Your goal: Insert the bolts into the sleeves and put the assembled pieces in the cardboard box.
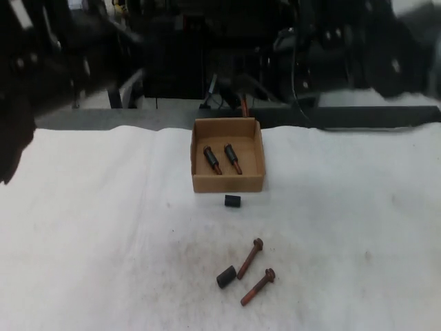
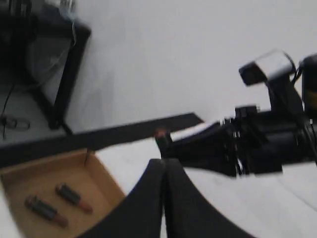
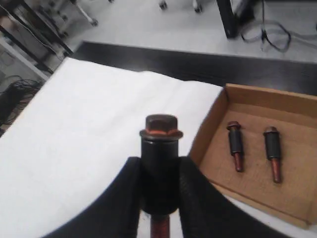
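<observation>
The right gripper (image 3: 159, 171) clamps a sleeve (image 3: 159, 157) with a bolt (image 3: 161, 127) through it. The hex head sits on the sleeve's end and the shank shows at the other end, with the whole held over the white cloth (image 3: 89, 124) near the box (image 3: 210, 124). The left gripper (image 2: 163, 166) has its fingers pressed together with nothing between them. Two assembled pieces (image 1: 211, 160) lie side by side in the box. On the cloth a loose sleeve (image 1: 232, 201) lies just in front of the box. Farther from the box lie a second sleeve (image 1: 226, 276) and two loose bolts (image 1: 250, 258), the sleeve just beside one bolt's tip.
</observation>
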